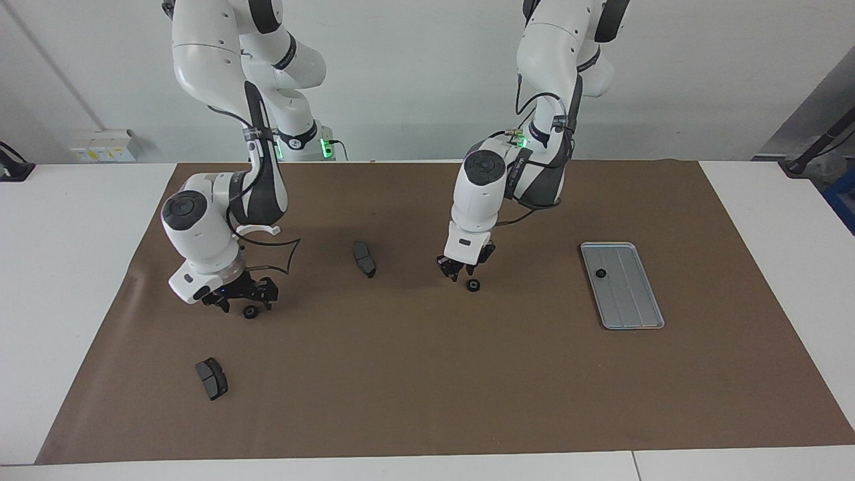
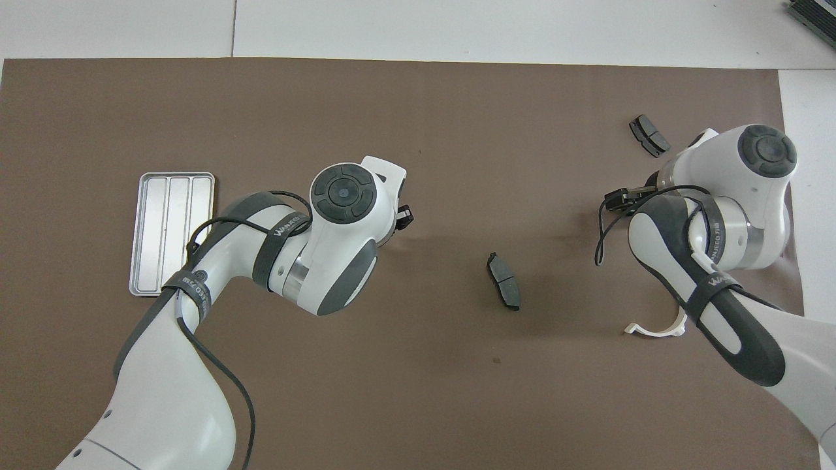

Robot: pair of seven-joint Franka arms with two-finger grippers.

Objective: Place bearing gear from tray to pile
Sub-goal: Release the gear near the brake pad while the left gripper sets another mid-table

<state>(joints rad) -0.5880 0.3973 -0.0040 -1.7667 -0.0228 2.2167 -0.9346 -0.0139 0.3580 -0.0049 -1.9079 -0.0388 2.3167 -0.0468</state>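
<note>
Black and small, one bearing gear [image 1: 473,286] is lying on the brown mat [image 1: 427,374] under the left tool [image 1: 461,268], whose fingers are standing apart. Another gear [image 1: 250,312] is lying beneath the wide-open right tool [image 1: 242,296]; a third [image 1: 600,272] is sitting in the tray [image 1: 631,314].

Two dark brake pads [image 1: 364,258] [image 1: 212,378] and a white half-ring bracket [image 2: 656,324] lie on brown mat [image 1: 427,374]

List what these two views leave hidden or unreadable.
- Overhead view: the gear under the left gripper is hidden by the left arm's wrist.
- Overhead view: the gear under the right gripper is hidden by that arm.
- Overhead view: the gear on the tray is hidden by the left arm's forearm.
- Facing view: gear teeth are too small to read.
</note>
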